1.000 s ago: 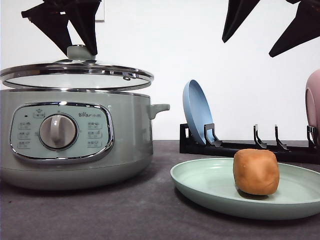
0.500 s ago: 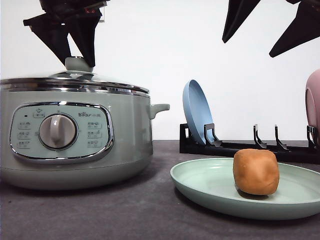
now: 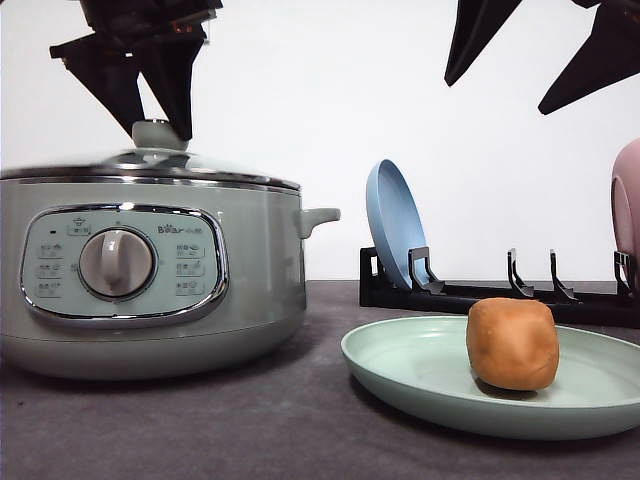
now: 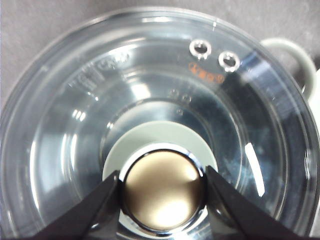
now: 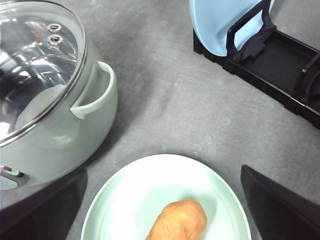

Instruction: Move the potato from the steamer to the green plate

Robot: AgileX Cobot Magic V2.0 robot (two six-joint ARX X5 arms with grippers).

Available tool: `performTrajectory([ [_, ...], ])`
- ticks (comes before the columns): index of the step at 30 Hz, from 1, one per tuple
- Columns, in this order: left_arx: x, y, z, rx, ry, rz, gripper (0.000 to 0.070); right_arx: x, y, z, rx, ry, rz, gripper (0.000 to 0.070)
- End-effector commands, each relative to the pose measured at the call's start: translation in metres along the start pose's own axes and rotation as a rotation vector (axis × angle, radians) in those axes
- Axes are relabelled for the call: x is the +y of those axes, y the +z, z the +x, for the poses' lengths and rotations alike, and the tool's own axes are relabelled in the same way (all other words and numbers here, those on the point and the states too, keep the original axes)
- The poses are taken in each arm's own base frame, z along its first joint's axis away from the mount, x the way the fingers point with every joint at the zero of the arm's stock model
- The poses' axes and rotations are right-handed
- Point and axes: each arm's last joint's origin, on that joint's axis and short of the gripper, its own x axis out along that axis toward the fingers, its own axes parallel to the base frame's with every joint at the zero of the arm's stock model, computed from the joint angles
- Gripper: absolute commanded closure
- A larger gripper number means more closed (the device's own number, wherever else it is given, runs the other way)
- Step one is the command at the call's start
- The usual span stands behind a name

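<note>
The orange-brown potato (image 3: 512,343) (image 5: 177,220) lies on the pale green plate (image 3: 400,365) (image 5: 130,195) at the right front. To the left stands the sage-green steamer (image 3: 260,260) (image 5: 60,130), with its glass lid (image 3: 215,172) (image 4: 65,100) seated on the rim. My left gripper (image 3: 160,128) (image 4: 162,175) is shut on the lid knob (image 3: 160,135) (image 4: 162,195), one finger pressed against each side. High above the plate hangs my right gripper (image 3: 497,96) (image 5: 162,170), open and holding nothing.
Behind the green plate runs a black dish rack (image 3: 480,297) (image 5: 285,70). A blue plate (image 3: 392,222) (image 5: 220,17) stands upright in it, and a pink plate (image 3: 628,200) shows at the right edge. The tabletop is grey.
The left gripper has lowered the glass lid from a tilted, raised position down onto the steamer rim. The right gripper, potato and plate have not moved.
</note>
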Motion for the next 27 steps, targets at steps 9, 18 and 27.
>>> performTrajectory([
  [9, -0.005, 0.009, 0.016, 0.016, -0.011, 0.020, 0.0652, 0.002, 0.004, -0.002, -0.007, 0.002, -0.015, 0.0080],
  [18, -0.006, 0.006, 0.002, -0.012, -0.009, 0.017, 0.0173, 0.002, 0.003, -0.002, 0.003, 0.008, -0.034, 0.0080],
  [27, -0.008, -0.002, -0.050, -0.155, -0.004, 0.019, 0.0180, 0.002, 0.000, -0.002, 0.036, 0.034, -0.046, 0.0080],
])
